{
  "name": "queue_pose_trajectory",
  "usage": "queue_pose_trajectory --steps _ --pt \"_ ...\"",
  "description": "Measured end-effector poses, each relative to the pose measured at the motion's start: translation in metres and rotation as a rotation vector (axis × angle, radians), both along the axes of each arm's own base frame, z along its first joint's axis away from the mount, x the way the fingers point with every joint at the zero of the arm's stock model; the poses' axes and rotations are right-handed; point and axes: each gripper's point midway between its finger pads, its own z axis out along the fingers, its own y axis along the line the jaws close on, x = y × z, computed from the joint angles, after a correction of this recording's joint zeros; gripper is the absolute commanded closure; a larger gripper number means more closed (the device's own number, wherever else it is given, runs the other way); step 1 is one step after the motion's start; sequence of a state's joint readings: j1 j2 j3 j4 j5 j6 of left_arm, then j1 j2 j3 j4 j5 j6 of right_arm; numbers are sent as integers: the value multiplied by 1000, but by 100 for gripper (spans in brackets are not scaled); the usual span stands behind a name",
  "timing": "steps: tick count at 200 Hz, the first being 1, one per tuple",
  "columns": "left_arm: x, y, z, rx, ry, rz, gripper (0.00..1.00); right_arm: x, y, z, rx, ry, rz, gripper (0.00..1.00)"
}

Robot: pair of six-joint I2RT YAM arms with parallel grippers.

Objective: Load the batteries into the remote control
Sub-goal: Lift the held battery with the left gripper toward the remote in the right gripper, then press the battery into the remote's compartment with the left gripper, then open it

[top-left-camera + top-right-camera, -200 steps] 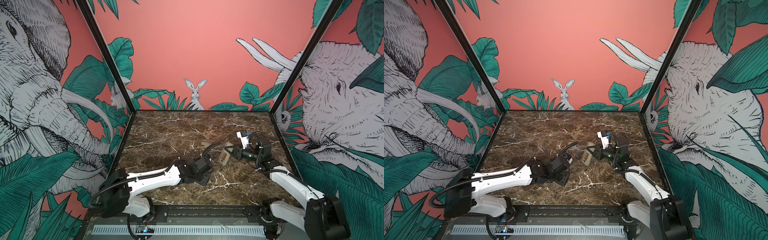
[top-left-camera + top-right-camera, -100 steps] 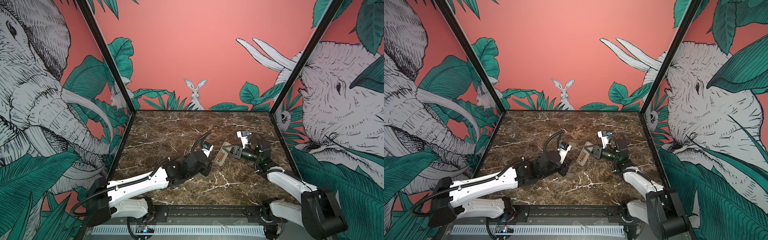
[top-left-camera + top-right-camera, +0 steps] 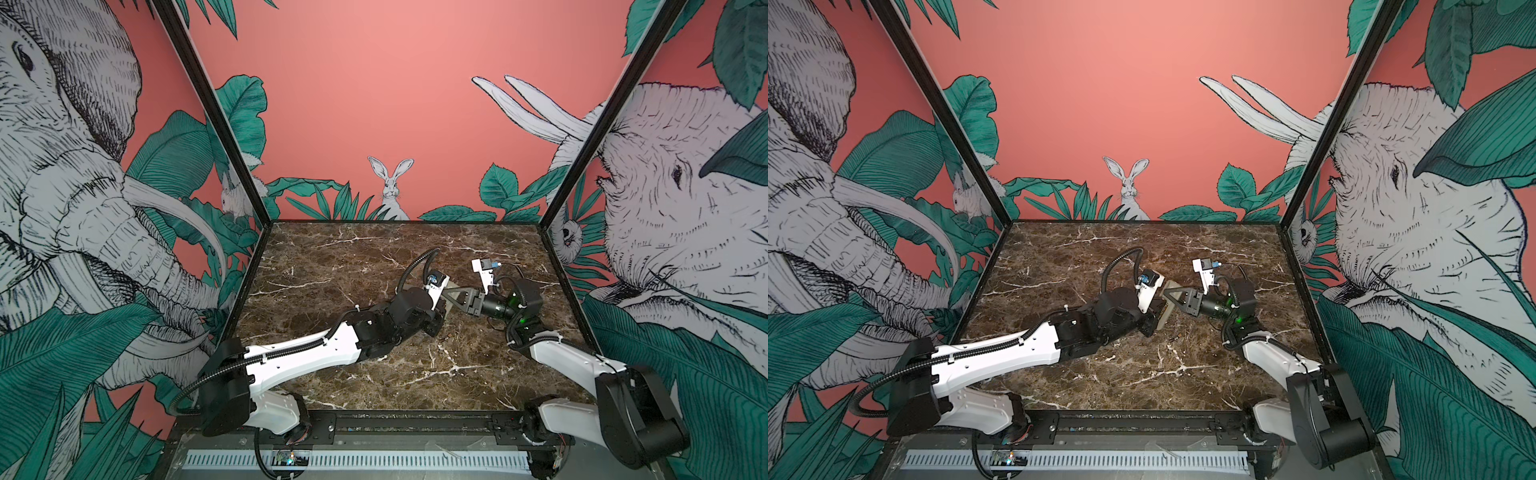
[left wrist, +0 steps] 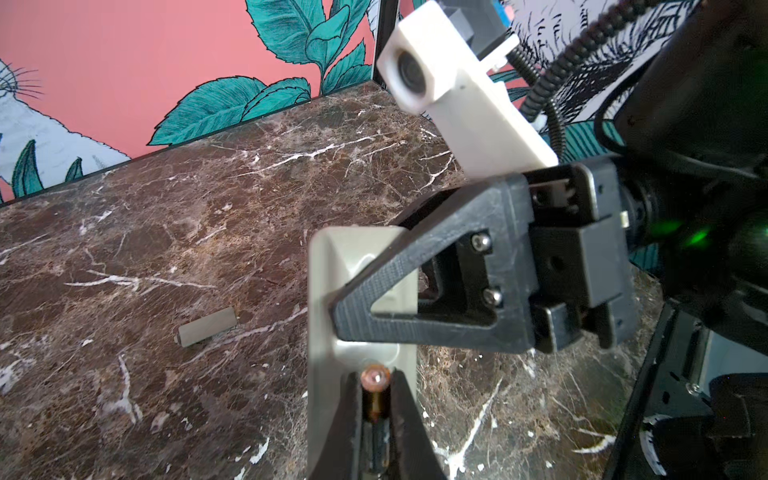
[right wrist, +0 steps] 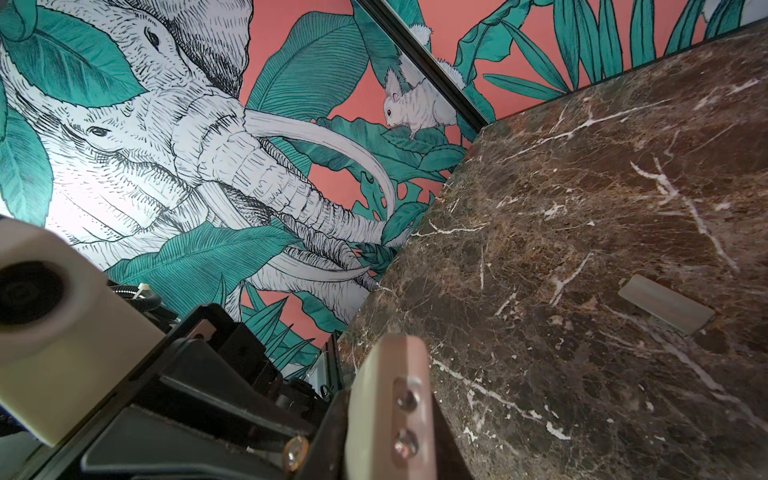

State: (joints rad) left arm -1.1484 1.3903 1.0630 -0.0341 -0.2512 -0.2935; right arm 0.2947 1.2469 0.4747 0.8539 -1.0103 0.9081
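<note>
My right gripper [image 5: 390,440] is shut on the remote control [image 4: 322,291], holding it up off the table on edge. Its grey-beige back with the recess faces my left gripper [image 4: 375,374]. The left gripper is shut on a slim dark battery [image 4: 375,379], whose coppery end pokes out between the fingertips. That end sits right at the lower edge of the recess. In a top view the two grippers meet mid-table, right gripper [image 3: 1173,293] to the right of left gripper [image 3: 1156,318], with the remote control [image 3: 1168,312] between them. No other batteries show.
The small flat grey cover plate [image 4: 206,327] lies loose on the marble table [image 3: 332,266] behind the grippers, also seen from the right wrist as the cover plate [image 5: 665,309]. Printed walls close the table on three sides; a black rail [image 3: 415,419] runs along the front.
My left arm has swung up and right from the table's front-middle, bringing its shut gripper with the battery to the remote. The right gripper has barely moved.
</note>
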Motion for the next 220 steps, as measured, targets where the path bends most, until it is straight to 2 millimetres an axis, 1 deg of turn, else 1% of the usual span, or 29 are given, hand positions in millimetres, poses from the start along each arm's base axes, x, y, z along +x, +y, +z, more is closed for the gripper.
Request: queue_pose_trajectory --steps 83,129,220 --pt "2 -2 -1 3 -9 -5 100 -1 2 7 33 -5 21 100" --pt "4 -1 -1 6 -11 0 100 -1 2 7 34 -4 22 100" --pt "1 -3 -4 4 -2 -16 100 -1 2 6 31 4 23 100"
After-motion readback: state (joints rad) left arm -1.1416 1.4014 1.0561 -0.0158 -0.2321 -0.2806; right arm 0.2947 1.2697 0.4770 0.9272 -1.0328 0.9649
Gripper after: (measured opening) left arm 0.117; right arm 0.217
